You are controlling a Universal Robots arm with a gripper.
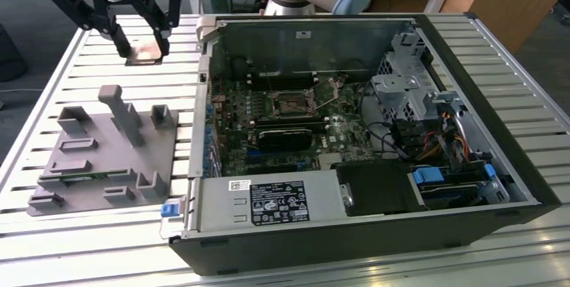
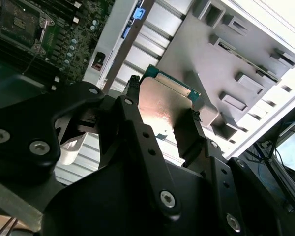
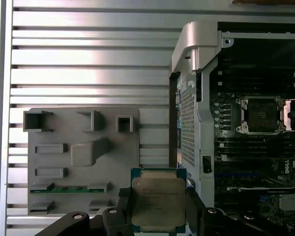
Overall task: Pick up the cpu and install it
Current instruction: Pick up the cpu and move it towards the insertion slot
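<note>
Slatted metal table (image 1: 89, 250) bears an open computer case (image 1: 267, 260); claw (image 1: 143, 51) pinches the cpu (image 3: 158, 199).

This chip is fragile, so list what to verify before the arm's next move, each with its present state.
1. Grip on the cpu: ok; the gripper is shut on two opposite edges.
2. The cpu free of the grey tray: ok; it hangs above the table, apart from the tray.
3. The socket empty: ok; it looks bare in the first wrist view.
4. The cpu above the socket: not ok; it is outside the computer case, to the exterior view's left.
5. Clearance over the case wall: cannot tell.
6. The cpu's orientation matching the socket: cannot tell.
</note>
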